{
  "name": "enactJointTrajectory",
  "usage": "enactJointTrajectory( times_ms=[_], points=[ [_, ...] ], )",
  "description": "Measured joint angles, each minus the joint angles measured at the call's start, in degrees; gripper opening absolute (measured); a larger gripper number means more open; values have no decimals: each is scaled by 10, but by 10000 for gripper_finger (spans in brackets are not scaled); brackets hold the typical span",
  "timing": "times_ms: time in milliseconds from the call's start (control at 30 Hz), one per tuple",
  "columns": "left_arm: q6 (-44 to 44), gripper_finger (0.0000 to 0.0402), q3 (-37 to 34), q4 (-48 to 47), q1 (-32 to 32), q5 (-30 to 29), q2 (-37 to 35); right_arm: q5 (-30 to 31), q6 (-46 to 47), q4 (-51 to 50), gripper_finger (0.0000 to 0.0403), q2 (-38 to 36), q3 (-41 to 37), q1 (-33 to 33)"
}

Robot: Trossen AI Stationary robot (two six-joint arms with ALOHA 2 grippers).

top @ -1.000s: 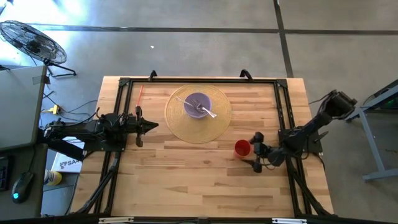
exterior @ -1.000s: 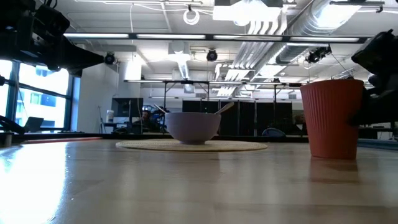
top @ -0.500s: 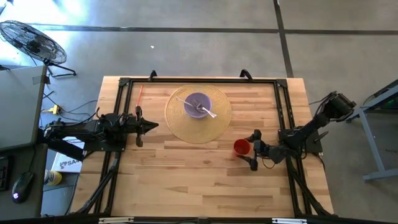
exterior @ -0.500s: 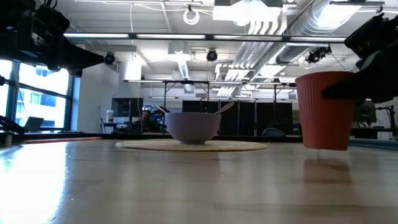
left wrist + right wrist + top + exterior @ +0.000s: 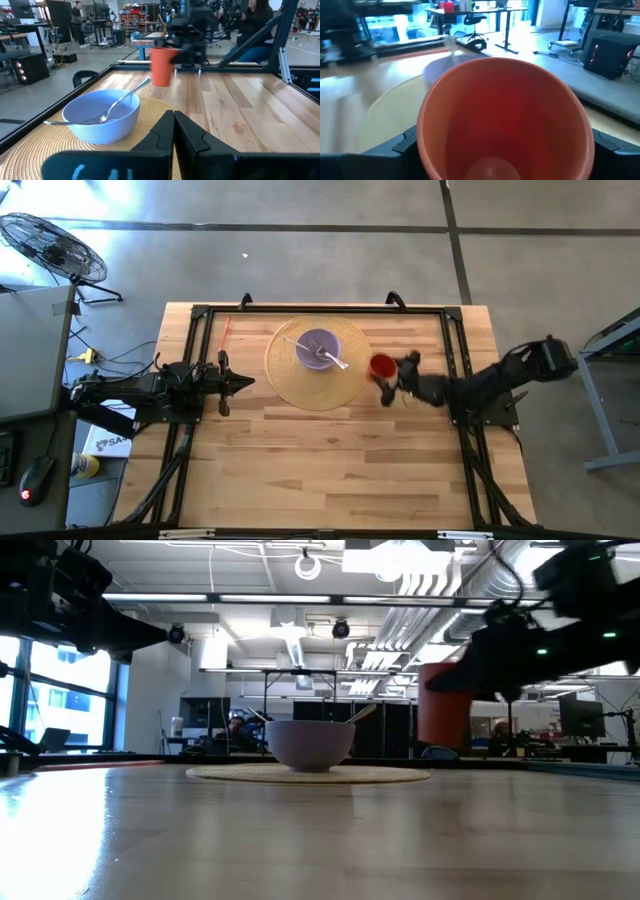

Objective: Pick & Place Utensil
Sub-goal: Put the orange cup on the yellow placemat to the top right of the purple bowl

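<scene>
An orange-red cup hangs in my right gripper just off the right rim of the round woven placemat. It also shows in the low view and the left wrist view. A pale blue bowl stands in the middle of the mat. A silver fork lies in the bowl, its handle leaning on the rim. My left gripper is shut and waits at the table's left side, pointing at the mat. My right gripper clasps the whole cup between its two fingers, one on each side, below the rim. The fingers come in level from the table's right. The cup is upright, mouth up, lifted clear of the table.
A thin red stick lies near the far left corner. Black frame rails run along the table's edges. Bare wood stretches across the near half. People and desks show in the room beyond.
My right gripper, shut on the cup, has risen and swung from the table's right middle toward the far edge and left, up to the placemat's rim. The cup stood on the table a second ago and now hangs clear. My left arm has kept still.
</scene>
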Motion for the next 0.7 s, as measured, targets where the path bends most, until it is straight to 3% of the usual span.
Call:
enactJointTrajectory(
  times_ms=[167,267,500,700],
  points=[
    [0,1,0,0,0,0,0,-176,-58,-64,324,0,75,-190],
    [0,1,0,0,0,0,0,-246,-105,-144,324,13,147,-268],
    [0,1,0,0,0,0,0,-349,-145,-178,323,135,273,-374],
    [0,1,0,0,0,0,0,-388,-145,-176,323,248,348,-413]
  ],
)
